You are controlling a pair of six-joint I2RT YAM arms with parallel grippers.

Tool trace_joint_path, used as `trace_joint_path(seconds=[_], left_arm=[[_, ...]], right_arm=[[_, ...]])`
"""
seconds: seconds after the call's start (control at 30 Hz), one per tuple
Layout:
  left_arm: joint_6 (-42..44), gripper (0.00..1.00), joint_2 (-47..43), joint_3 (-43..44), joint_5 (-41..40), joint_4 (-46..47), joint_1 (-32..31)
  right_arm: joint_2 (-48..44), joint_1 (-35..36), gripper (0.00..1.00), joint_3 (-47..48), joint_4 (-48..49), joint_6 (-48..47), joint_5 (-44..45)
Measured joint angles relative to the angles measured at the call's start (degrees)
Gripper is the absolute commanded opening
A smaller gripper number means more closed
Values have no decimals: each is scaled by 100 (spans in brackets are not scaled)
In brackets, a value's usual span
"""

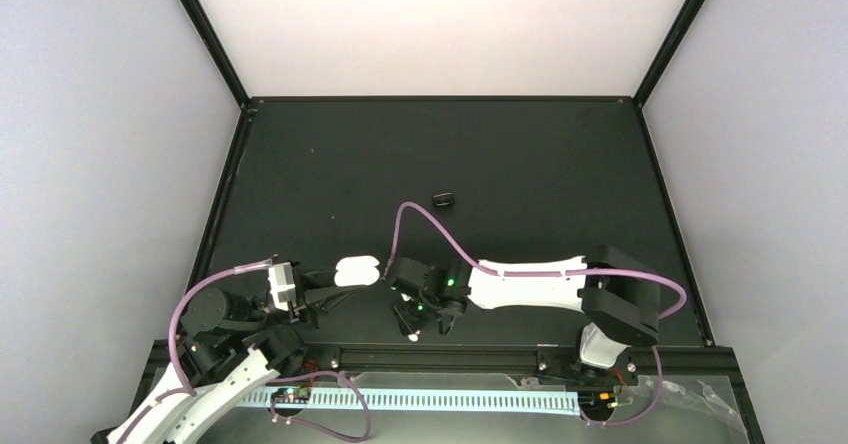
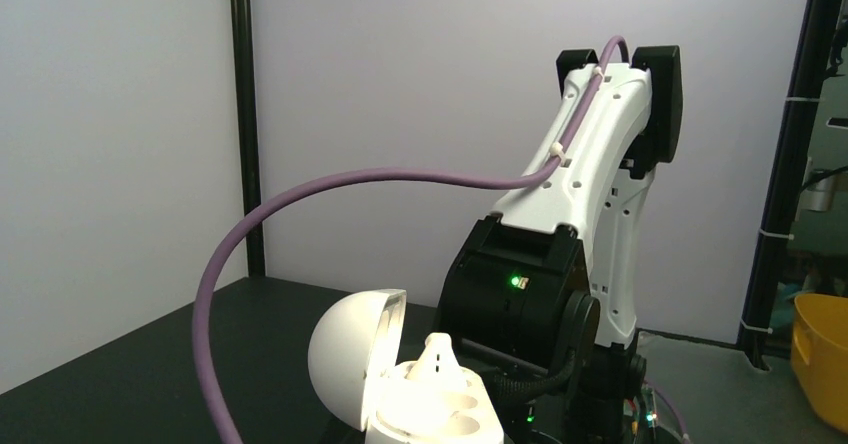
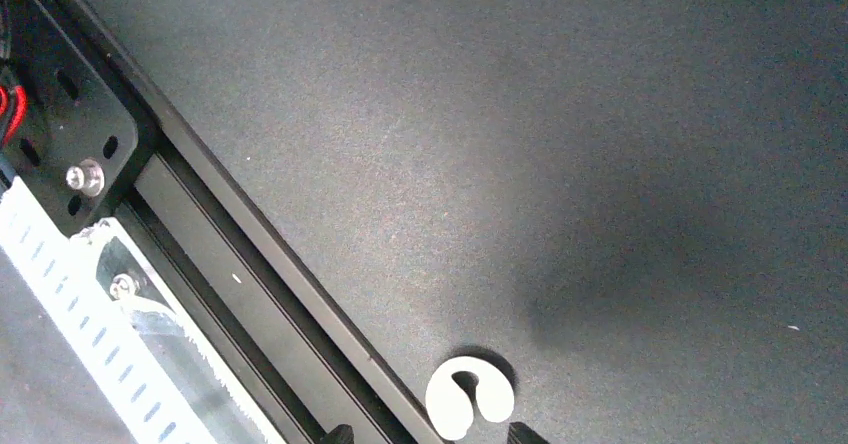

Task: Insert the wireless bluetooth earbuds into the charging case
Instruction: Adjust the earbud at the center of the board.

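The left tool (image 1: 331, 288) is clamped on the open white case (image 1: 357, 270), centre-left; the right tool (image 1: 410, 322) stands apart over a white earbud (image 3: 468, 396) on the table (image 3: 500, 114).

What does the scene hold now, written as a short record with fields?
Left gripper: shut on the open white pebble-shaped plastic charging case
Right gripper: open, tips either side of the small white curved earbud on the black table
Far object: small black pebble-shaped item, lying apart, untouched
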Motion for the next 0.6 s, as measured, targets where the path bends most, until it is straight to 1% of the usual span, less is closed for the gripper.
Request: trace_joint_path(seconds=[0.2,0.3,0.4,0.6], left_arm=[[0,2,0,-2,0,-2,0],[0,1,0,-2,0,-2,0],[0,2,-2,-2,-2,-2,0],[0,2,-2,-2,-4,-2,0]], right_arm=[[356,125,65,284,-260,-160,424],[459,221,74,299,-350,-210,632],[514,323,76,291,-396,-208,837],[514,391,76,142,-455,-181,1283]])
